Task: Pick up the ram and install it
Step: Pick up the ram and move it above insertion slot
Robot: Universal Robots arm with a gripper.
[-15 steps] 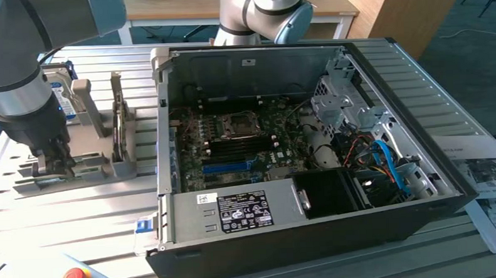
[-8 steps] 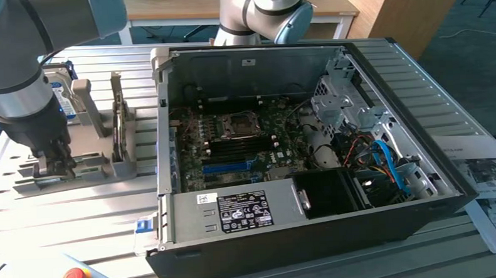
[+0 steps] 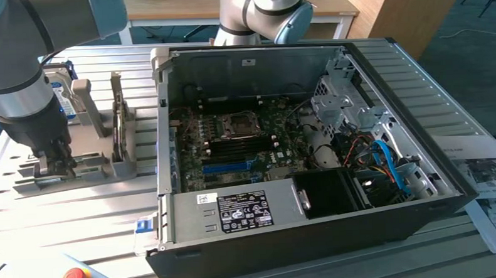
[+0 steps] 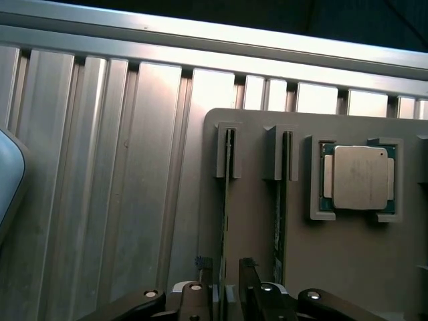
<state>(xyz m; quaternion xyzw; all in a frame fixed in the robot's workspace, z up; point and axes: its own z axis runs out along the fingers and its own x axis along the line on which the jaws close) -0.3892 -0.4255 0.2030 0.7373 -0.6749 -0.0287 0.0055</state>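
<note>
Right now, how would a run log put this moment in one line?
hand: open, astride ram | ram: on edge in holder | pick-up: not yet done

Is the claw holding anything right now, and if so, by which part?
Nothing is held. The claw is open and straddles the middle of the ram, which stands on edge in the grey holder. The claw is not clamped on it.

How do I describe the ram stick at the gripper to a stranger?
Beside the open computer case sits a grey holder. Of its two thin sticks on edge, the ram is the one between the gripper's fingers; the other stick stands nearer the square silver chip.
</note>
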